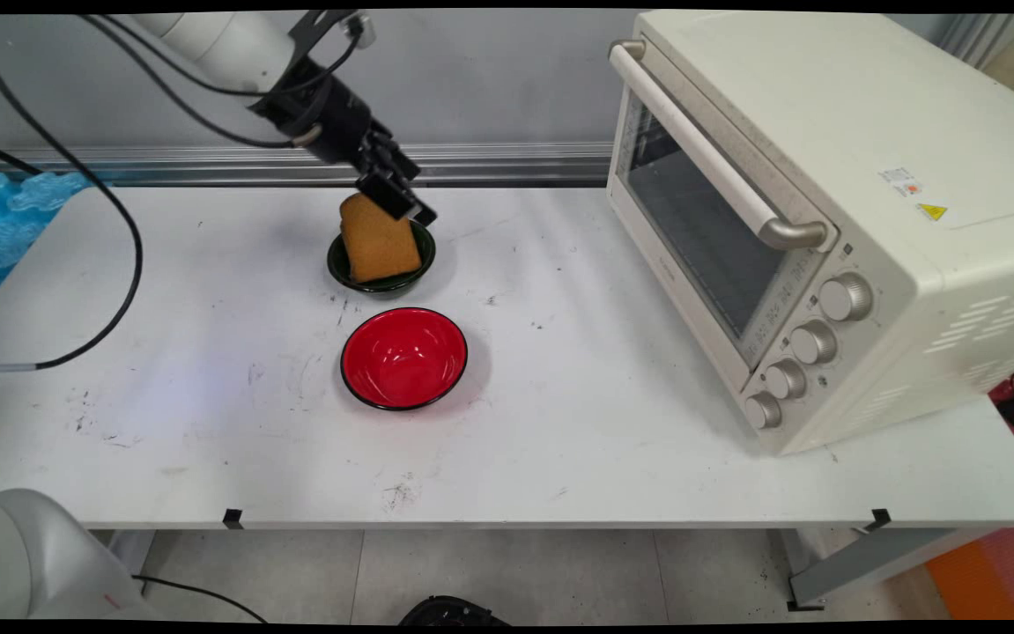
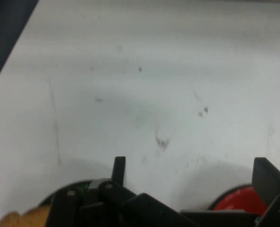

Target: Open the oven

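Just below the parted pincer, bread leans in a dark bowl.

Even overhead light, soft shadows beside the red bowl and oven — hand view blurred throughout.

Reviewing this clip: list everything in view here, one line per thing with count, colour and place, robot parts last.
Slice of bread: one, brown, leaning upright in the dark green bowl, right at the gripper.
Dark green bowl: one, far middle of the table.
Red bowl: one, red with a black rim, just nearer than the green bowl, nothing in it.
Toaster oven: one, cream, on the table's right side, door shut, four knobs.
Table: one, white, scuffed.
Blue padding: far left, beyond the table edge.
Gripper: one, black, at the bread's top edge; fingers spread in the hand view.
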Action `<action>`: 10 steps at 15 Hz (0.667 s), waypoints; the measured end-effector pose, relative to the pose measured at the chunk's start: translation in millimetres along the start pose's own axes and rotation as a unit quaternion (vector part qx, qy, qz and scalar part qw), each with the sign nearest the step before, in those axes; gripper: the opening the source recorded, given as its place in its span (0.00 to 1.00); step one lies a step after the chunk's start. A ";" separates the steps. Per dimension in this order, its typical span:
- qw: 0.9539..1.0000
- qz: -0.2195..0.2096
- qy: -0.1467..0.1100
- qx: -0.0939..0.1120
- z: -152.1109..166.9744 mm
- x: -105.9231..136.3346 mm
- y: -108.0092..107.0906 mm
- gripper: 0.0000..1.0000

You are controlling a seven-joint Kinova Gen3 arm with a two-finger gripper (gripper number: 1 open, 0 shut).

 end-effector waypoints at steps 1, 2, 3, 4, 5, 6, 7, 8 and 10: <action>1.000 -0.001 0.003 0.001 1.0 6.0 -0.5 1.00; 1.000 -0.002 0.006 0.002 2.3 12.6 -1.1 1.00; 1.000 -0.003 0.008 0.003 3.4 18.2 -1.4 1.00; 1.000 -0.003 0.011 0.004 4.7 24.0 -1.7 1.00; 1.000 -0.003 0.015 0.004 6.1 29.9 -1.5 1.00; 1.000 -0.003 0.018 0.003 7.6 35.4 -1.2 0.00; 1.000 -0.002 0.020 0.002 8.8 40.0 -0.9 0.00; 1.000 -0.002 0.024 0.001 10.3 45.2 -0.5 0.00; 1.000 -0.003 0.029 -0.003 13.3 55.5 0.3 0.00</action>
